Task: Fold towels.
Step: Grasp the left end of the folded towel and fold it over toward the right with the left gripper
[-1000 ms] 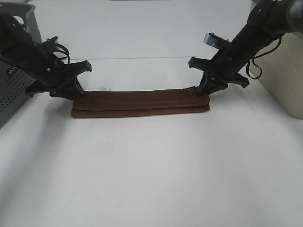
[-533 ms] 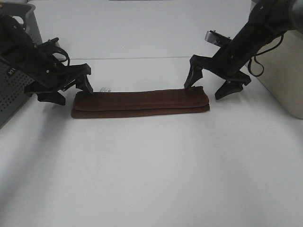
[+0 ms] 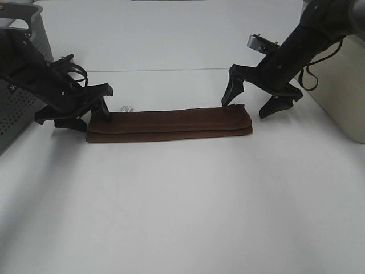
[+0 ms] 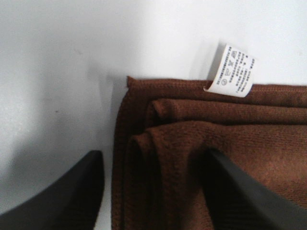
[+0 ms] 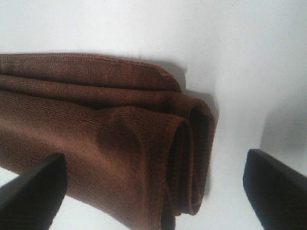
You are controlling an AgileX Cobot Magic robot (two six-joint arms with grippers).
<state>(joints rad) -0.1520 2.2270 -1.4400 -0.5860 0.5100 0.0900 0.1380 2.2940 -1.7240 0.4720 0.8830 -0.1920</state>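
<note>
The brown towel (image 3: 171,124) lies folded into a long strip on the white table (image 3: 182,205), unmoved since 0.5 s ago. The left gripper (image 3: 88,116), jaws wide and empty, has dropped closer to the towel's tagged end and straddles its edge, where the white tag (image 4: 232,70) sticks out. The right gripper (image 3: 252,103) stays spread and empty above the towel's other end.

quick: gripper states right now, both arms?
Left gripper: open, fingers either side of the towel end, gripping nothing.
Right gripper: open, at the towel's other end, gripping nothing.
</note>
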